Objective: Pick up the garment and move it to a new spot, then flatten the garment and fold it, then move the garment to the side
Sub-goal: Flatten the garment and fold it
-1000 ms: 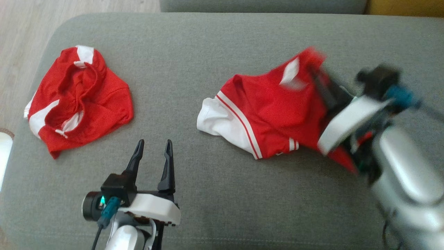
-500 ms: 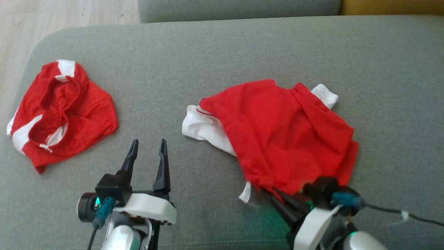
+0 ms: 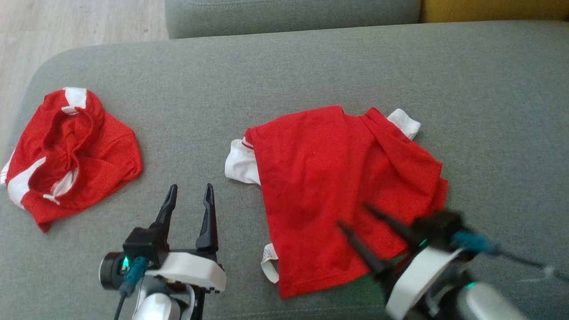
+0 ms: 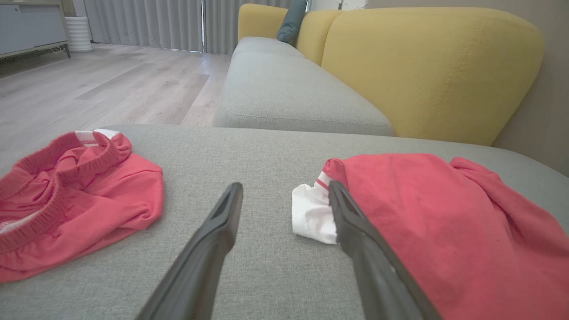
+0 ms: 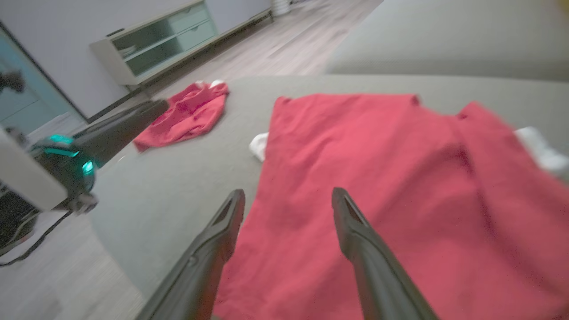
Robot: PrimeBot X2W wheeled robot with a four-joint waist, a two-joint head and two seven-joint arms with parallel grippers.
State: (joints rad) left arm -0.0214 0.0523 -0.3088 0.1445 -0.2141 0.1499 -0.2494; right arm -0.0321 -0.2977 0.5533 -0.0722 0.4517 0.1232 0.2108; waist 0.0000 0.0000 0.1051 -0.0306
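Head view is showing the garment (image 3: 338, 178), a red shirt with white trim, lying spread on the grey sofa cushion (image 3: 284, 66) a little right of the frame's centre. Its left half is lying fairly flat, while its right half is bunching into long folds. One white sleeve end (image 3: 240, 162) is poking out at the shirt's left edge, and a second white end is peeking out at its upper right. A small white label (image 3: 268, 262) is sticking out near the lower left hem.

At the lower right of the frame the right gripper (image 3: 353, 214) is showing blurred, its dark fingers pointing up and left over the garment's lower right part. Its jaws are standing spread with nothing between them; whether the tips are touching the cloth I cannot tell. The right wrist view is showing those fingers apart, with red cloth lying beyond them.

At the lower left the left gripper (image 3: 190, 186) is hovering over bare cushion, jaws spread and holding nothing, just beside the garment's left edge. A crumpled red cloth (image 3: 71, 151) with white patches is lying at the far left, well apart from the garment.
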